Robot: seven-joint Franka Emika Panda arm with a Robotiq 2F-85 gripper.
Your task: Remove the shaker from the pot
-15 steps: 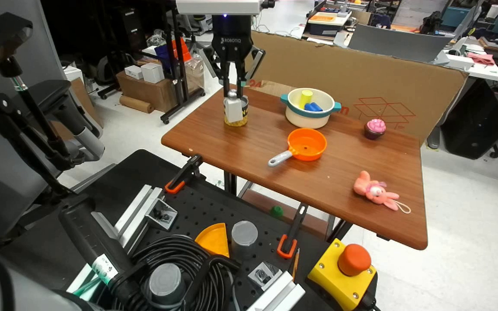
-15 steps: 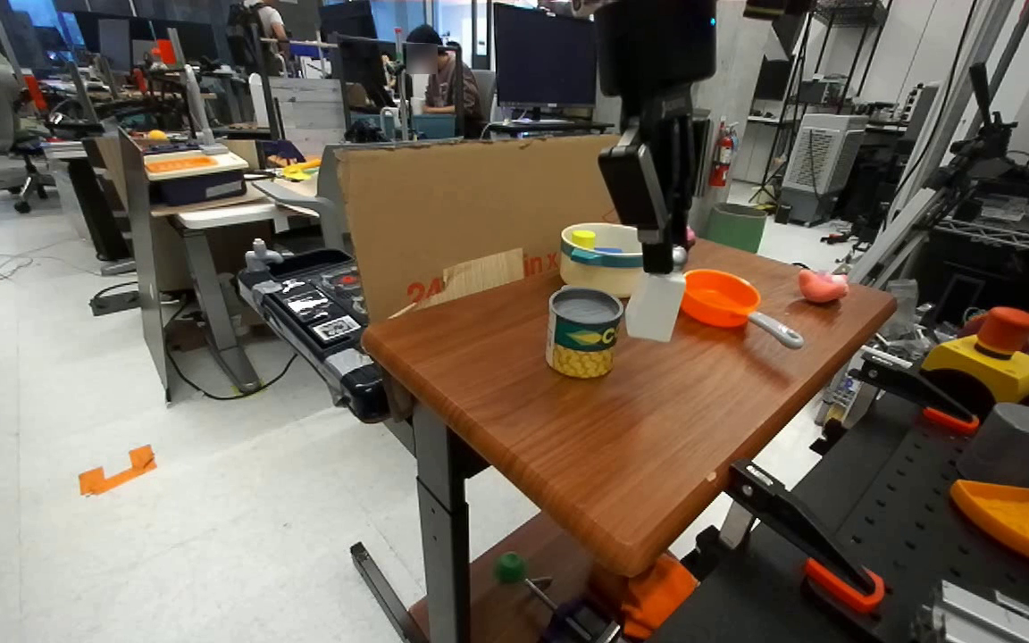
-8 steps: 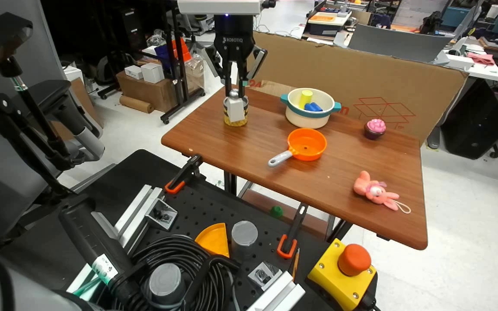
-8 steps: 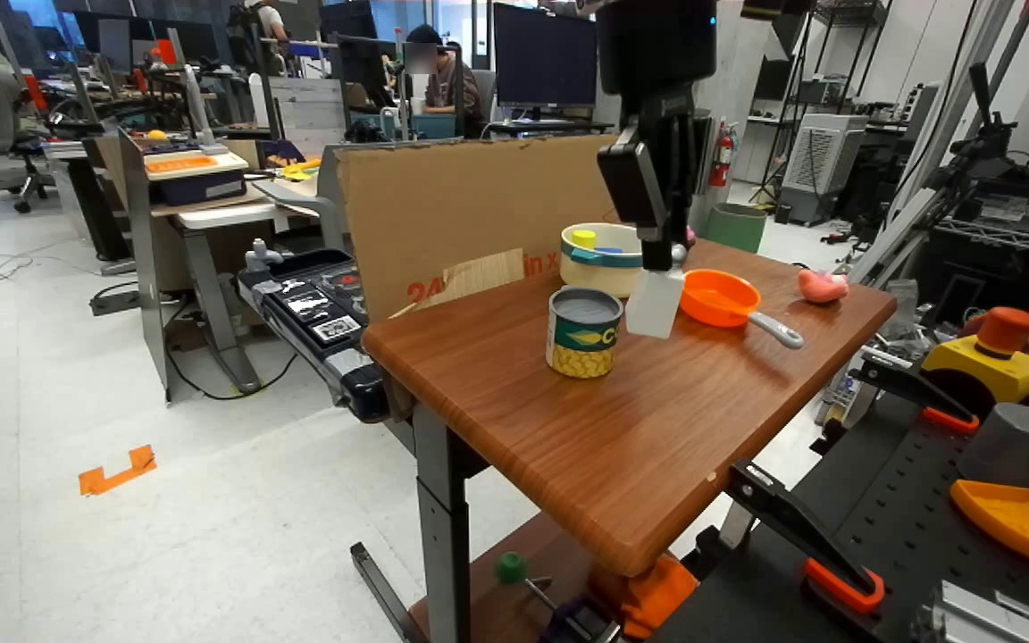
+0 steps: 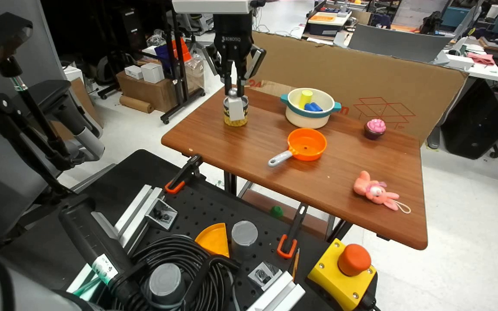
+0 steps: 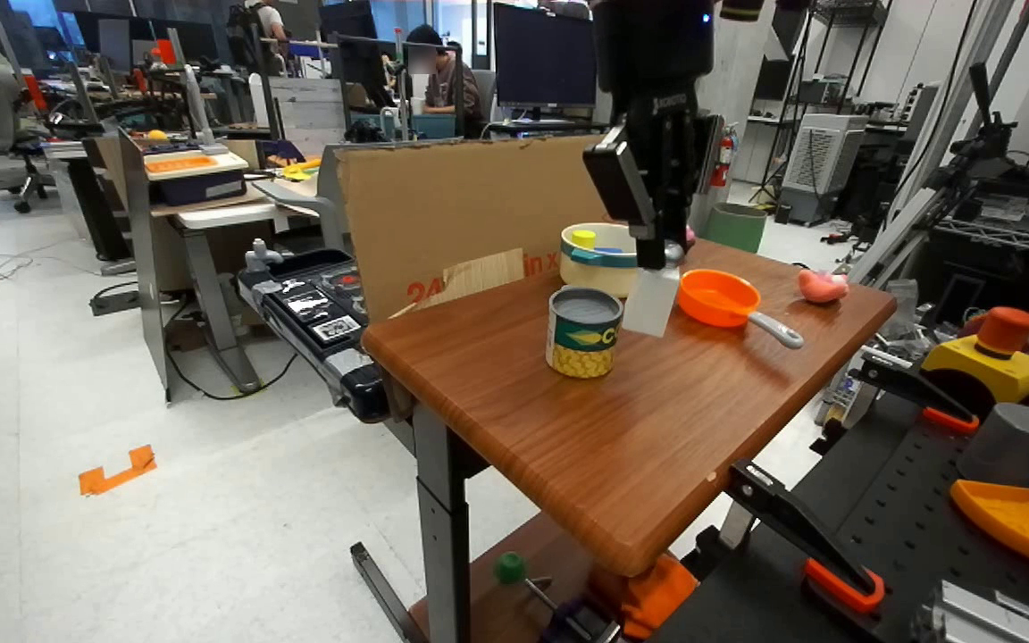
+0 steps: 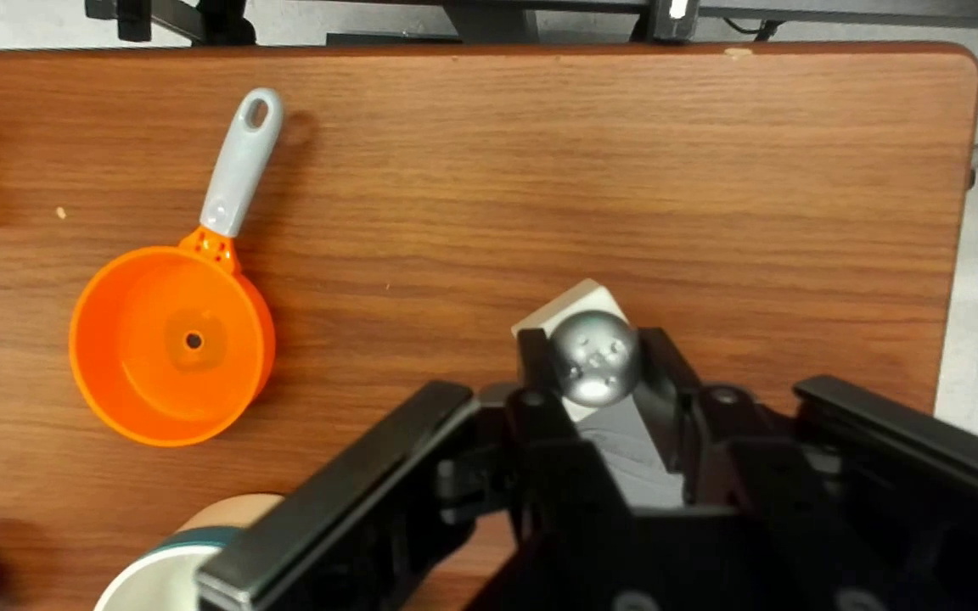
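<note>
The shaker [image 5: 236,109] has a whitish body and a silver domed top. My gripper [image 7: 588,361] is shut on it, with one finger on each side of the silver top [image 7: 596,356]. The shaker hangs slightly tilted and appears above the table, also in an exterior view [image 6: 651,304]. It is apart from the pot. The orange pot [image 5: 307,144] with its pale grey handle sits on the table with nothing in it. The pot also shows in the wrist view [image 7: 171,348], left of my gripper [image 6: 657,259].
A jar with a yellow band [image 6: 583,332] stands close to the shaker, partly hidden behind it in an exterior view [image 5: 243,117]. A cream bowl with teal handles [image 5: 307,117] holds yellow and blue pieces. A cupcake [image 5: 375,128] and pink plush [image 5: 376,190] lie farther along the table [image 5: 270,194].
My gripper and the shaker have shifted and tilted very slightly, with the shaker a touch higher. The gripper has stayed shut on the shaker. The pot and other objects have not moved.
</note>
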